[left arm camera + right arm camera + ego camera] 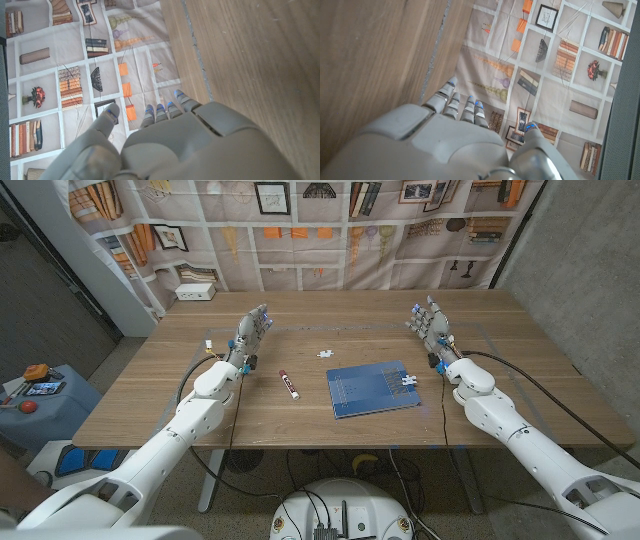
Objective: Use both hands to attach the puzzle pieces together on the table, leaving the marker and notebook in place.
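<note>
Wooden table (200, 405), blue notebook (373, 388) w/ puzzle piece (408, 380) on it (another (325, 353) nearby), both robot hands (252, 332) (432, 326) released.

In the head view, the puzzle piece (325, 353) on the bare wood at upper centre is too small to show its tabs or colour pattern. The second puzzle piece (408, 380), on the right corner of the blue notebook (372, 388), is equally tiny, and its outline stays unclear. The marker (289, 384) left of centre is too small for its label to be read.

Both forearms are cut off by the bottom corners of that frame.

In the left wrist view, the left hand (170, 145) is cut by the bottom edge. In the right wrist view, the right hand (445, 145) is likewise cut by the bottom edge, its palm side hidden.
</note>
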You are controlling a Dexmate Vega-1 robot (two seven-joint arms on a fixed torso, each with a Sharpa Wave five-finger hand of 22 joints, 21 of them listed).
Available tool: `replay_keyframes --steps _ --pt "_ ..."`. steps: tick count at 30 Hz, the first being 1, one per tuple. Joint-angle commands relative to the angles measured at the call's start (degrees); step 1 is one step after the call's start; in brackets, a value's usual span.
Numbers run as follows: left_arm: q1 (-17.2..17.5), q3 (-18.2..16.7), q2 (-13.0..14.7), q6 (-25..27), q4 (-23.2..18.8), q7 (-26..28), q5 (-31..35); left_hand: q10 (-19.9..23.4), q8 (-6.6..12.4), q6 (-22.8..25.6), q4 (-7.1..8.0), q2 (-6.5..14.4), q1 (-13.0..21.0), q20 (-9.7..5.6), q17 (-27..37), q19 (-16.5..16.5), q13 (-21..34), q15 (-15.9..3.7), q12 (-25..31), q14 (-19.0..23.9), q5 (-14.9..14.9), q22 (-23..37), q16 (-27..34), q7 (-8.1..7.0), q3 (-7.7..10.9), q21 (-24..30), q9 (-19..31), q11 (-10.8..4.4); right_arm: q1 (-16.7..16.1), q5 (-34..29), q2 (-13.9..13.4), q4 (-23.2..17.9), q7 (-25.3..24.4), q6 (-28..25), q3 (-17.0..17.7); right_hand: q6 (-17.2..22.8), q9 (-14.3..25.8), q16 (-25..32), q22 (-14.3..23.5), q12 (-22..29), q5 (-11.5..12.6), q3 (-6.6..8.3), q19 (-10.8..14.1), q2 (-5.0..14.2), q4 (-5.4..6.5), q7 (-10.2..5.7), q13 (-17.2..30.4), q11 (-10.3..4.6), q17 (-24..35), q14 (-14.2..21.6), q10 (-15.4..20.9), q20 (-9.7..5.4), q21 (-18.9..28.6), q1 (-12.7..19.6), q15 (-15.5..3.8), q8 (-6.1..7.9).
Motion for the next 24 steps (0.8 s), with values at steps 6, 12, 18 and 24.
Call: replay_keyframes --steps 6,12,18,24 --pt "2.2 -1.1 0.7 0.2 -3.6 2.7 0.1 0.1 0.34 0.0 -0.66 4.4 0.5 -0.16 0.2 0.5 0.3 -0.33 0.4 0.0 0.2 0.3 0.3 -0.09 0.51 0.4 0.1 -0.26 -2.4 -6.0 -4.2 -6.7 -3.6 -1.2 -0.7 0.8 0.2 0.2 0.1 0.4 0.4 0.18 0.1 0.64 0.0 -0.05 0.1 0.04 -0.1 -0.1 0.8 -0.48 0.2 -0.1 0.29 0.17" --pt "2.4 -1.4 1.0 0.1 -4.0 2.6 -0.1 0.3 0.34 0.1 -1.23 4.4 0.7 -0.07 0.2 0.9 0.3 -0.45 0.4 0.3 0.1 0.3 0.3 -0.23 0.54 0.5 0.1 -0.56 -3.2 -10.0 -6.2 -9.1 -5.7 -1.7 -1.2 2.6 0.2 0.2 0.1 0.6 0.6 0.3 0.3 0.58 -0.45 -0.16 0.1 -0.2 -0.7 0.8 2.0 -0.87 0.5 0.6 -0.24 0.2" --pt "1.6 -1.3 1.1 -0.4 -2.8 1.7 0.1 0.4 0.32 0.2 -1.59 4.4 0.8 -0.08 0.2 1.0 0.3 -0.51 0.4 0.4 0.1 0.3 0.3 -0.38 0.56 0.6 0.1 -0.62 -3.8 -12.6 -8.5 -11.2 -6.0 -2.1 -1.3 2.9 0.2 0.2 0.1 0.6 0.7 0.38 0.5 0.59 -0.68 -0.26 0.0 -0.18 -0.9 1.1 2.2 -0.99 0.6 0.9 -0.38 0.03" --pt "1.4 -1.4 1.0 -0.8 -2.4 2.1 0.4 0.7 0.33 0.3 -2.06 4.3 1.0 -0.14 0.2 1.3 0.3 -0.81 0.5 0.7 0.0 0.3 0.3 -0.64 0.56 0.6 0.1 -0.85 -4.7 -15.2 -10.4 -12.6 -6.4 -1.6 -1.2 3.0 0.2 0.1 0.1 0.3 0.7 0.42 0.5 0.52 -0.92 -0.56 0.0 -0.11 -1.2 1.2 1.7 -1.14 0.6 1.1 -0.48 -0.25"
